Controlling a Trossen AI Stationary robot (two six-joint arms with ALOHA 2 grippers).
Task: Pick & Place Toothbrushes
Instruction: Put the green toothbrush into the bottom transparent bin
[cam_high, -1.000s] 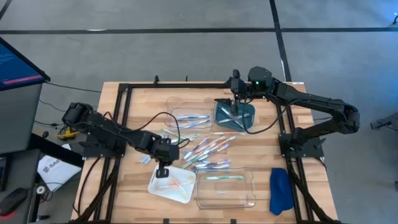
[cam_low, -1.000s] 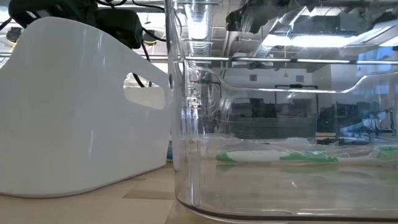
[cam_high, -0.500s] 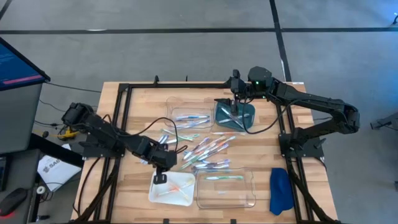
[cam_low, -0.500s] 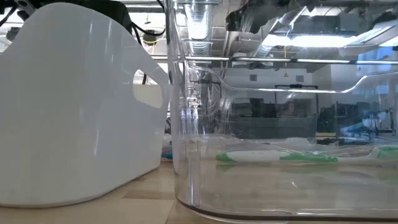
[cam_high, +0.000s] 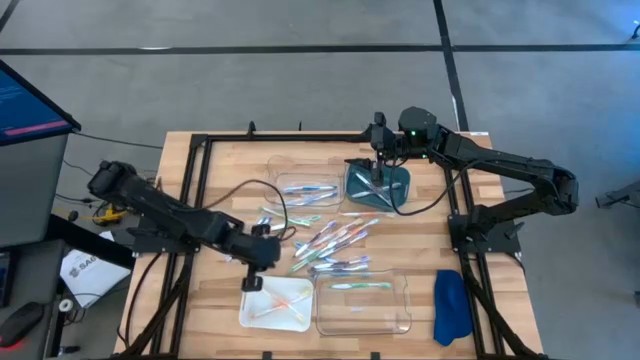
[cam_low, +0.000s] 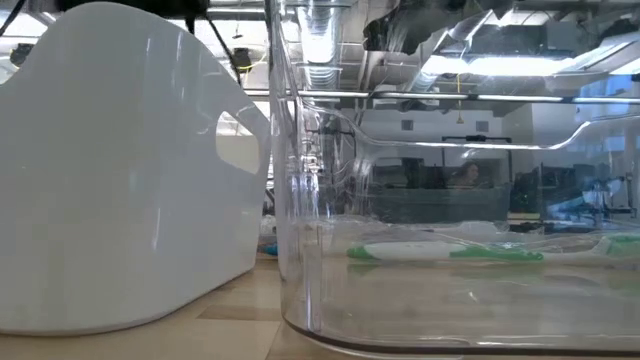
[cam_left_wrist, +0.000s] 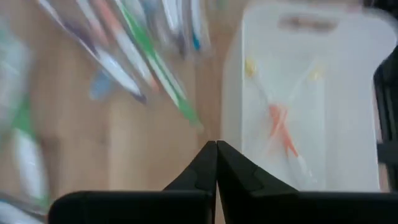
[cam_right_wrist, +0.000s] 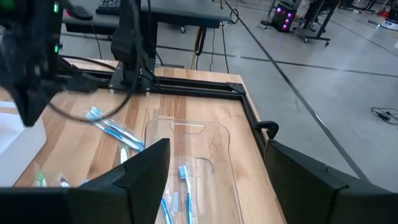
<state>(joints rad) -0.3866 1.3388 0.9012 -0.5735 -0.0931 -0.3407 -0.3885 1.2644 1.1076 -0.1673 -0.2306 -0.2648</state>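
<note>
White tray (cam_high: 277, 303) holds orange brushes (cam_left_wrist: 281, 126); left gripper (cam_high: 252, 284), shut and empty beside it, risks nudging it; right gripper (cam_high: 378, 172) open, empty.

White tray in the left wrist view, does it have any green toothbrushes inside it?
No. The white tray holds only orange toothbrushes lying crossed, while the green toothbrush lies outside it on the wooden table.

Standing on grey concrete floor (cam_high: 300, 90) crossed by dark lines (cam_high: 447, 55). Showing wooden table (cam_high: 190, 300) in a black frame (cam_high: 300, 135). Glowing: ceiling strip lights (cam_low: 500, 62) beyond. Sitting to one side: monitor (cam_high: 30, 100).
</note>
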